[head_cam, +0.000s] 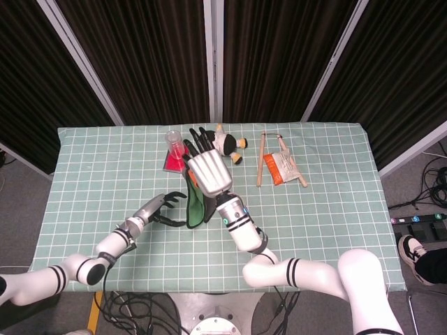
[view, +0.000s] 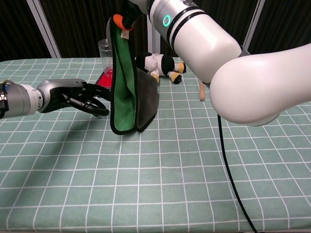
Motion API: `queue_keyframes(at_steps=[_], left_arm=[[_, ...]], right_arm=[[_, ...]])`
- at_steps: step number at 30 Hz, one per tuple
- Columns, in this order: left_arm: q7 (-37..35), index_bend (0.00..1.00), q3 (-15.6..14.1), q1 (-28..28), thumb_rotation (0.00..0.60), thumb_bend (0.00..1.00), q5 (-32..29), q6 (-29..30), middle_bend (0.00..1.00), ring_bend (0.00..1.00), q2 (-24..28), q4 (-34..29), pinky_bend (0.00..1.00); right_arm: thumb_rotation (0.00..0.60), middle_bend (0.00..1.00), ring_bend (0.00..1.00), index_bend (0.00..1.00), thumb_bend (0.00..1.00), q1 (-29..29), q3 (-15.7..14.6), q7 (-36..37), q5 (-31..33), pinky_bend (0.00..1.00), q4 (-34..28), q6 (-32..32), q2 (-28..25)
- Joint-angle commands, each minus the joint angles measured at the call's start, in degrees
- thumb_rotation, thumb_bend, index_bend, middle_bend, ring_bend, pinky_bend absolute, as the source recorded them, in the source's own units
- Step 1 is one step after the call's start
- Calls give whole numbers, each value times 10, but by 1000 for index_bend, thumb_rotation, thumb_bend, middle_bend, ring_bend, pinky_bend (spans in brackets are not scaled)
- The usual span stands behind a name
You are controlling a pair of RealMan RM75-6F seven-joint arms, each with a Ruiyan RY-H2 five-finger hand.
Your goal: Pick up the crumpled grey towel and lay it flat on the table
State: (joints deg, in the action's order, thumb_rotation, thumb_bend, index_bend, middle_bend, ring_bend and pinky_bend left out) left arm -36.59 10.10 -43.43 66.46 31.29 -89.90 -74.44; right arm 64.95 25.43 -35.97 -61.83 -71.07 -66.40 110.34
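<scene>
Towel, green on one face and grey on the other with a dark border, hangs upright in the air from the right hand, which holds its top edge near an orange tab. In the chest view the cloth's lower edge seems to hang just at or barely above the surface, which wears a pale green cloth with a white grid; contact cannot be told. In the head view the right hand's dark fingers point away from the robot above the cloth, and how they close on it is hidden.

Left hand hovers low over the surface just beside the towel's green face, its fingers spread apart and reaching toward the cloth, holding nothing; their tips are close to the fabric.

Behind the towel stand a clear beaker on a red base and a black-and-white plush toy. Farther to the right lie 2 wooden sticks and an orange packet.
</scene>
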Motion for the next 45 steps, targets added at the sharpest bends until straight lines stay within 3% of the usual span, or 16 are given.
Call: queue_keyframes(at_steps=[1,8,12,20,24,31,34,38,45], left_arm=[[52,256,3,-9,461,0,-51,5,216,187,-26,8,245],[125,296,10,-26,463,0,-138,8,217,187,-46,9,248],[151,368,14,-32,462,8,-180,13,216,187,-60,18,251],[187,513,17,-33,488,143,-220,23,223,188,-77,30,252],[187,555,24,-23,491,224,-217,35,239,188,-80,26,252],[172,665,40,-2,514,451,-181,59,319,218,-87,21,252],[171,665,41,7,521,476,-157,69,320,218,-78,4,252],[162,672,46,20,595,502,-130,84,322,218,-68,-23,253],[145,682,55,34,600,522,-94,88,332,218,-29,-69,252]], right_arm=[[600,210,0,609,441,0,1,1,1,0,-2,0,-1],[600,210,0,609,439,-2,1,5,0,0,-6,0,-3],[600,209,0,608,439,-4,1,9,0,0,-11,0,-5],[600,209,0,608,441,-13,-4,14,-4,0,-26,-4,-15],[600,208,0,608,436,-20,-8,21,-3,0,-34,-4,-19],[600,208,0,609,438,-33,-10,33,-6,0,-52,-9,-31],[600,207,0,609,439,-42,-11,38,-9,0,-68,-14,-43],[600,208,0,607,439,-60,-10,51,-11,0,-98,-21,-68],[600,207,0,607,438,-99,-16,81,-16,0,-168,-31,-124]])
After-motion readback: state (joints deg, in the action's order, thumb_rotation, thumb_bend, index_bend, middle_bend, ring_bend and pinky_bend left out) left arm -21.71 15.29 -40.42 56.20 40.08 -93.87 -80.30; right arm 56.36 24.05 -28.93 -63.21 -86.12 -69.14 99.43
